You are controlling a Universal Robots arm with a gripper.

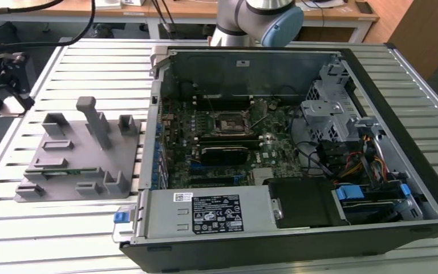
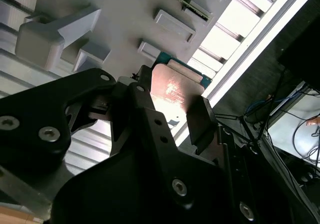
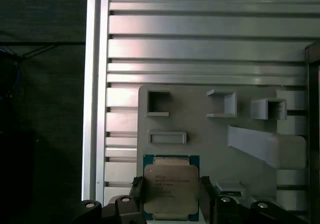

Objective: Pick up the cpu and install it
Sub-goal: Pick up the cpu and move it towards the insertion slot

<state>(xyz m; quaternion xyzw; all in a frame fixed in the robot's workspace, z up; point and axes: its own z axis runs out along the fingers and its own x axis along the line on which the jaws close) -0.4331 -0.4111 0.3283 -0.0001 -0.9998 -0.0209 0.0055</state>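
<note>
**Gripper** (image 2: 171, 100): black, two-fingered. Set wide and clamped on the cpu (image 2: 175, 84). One of the fingers (image 3: 206, 191) bears on each of two opposite edges, as seen in both wrist views.

**Cpu:** flat and near-square, so it has no marked long axis. The silvery metal top plate faces the wrist cameras and has a thin green rim around it. In the first wrist view its edges run in line with the slats below. The top plate carries fine print, too small to read. Location: in the gripper, above the slatted table, just past the grey fixture plate's end nearest the table's edge.

**Arm** (image 1: 261, 14): grey tube with a pale blue joint cap. In the exterior view it stands at the far side of the table behind the case and rises out of the picture. The wrist cameras look down on the table, so the gripper points downward.

**Fixture plate:** grey, with open pockets, a slot and upright posts. It lies on the slatted metal table (image 1: 89, 63), toward the exterior view's left of the computer case (image 1: 424, 148).

**Computer case:** black, lying on its side with the panel off.
- The motherboard (image 1: 280, 128) is exposed.
- The socket (image 1: 228, 121), a black square frame, sits near the board's middle.
- The metal power-supply block (image 1: 166, 222) runs along the near edge and bears a dark printed label (image 1: 217, 212), not legible.
</note>
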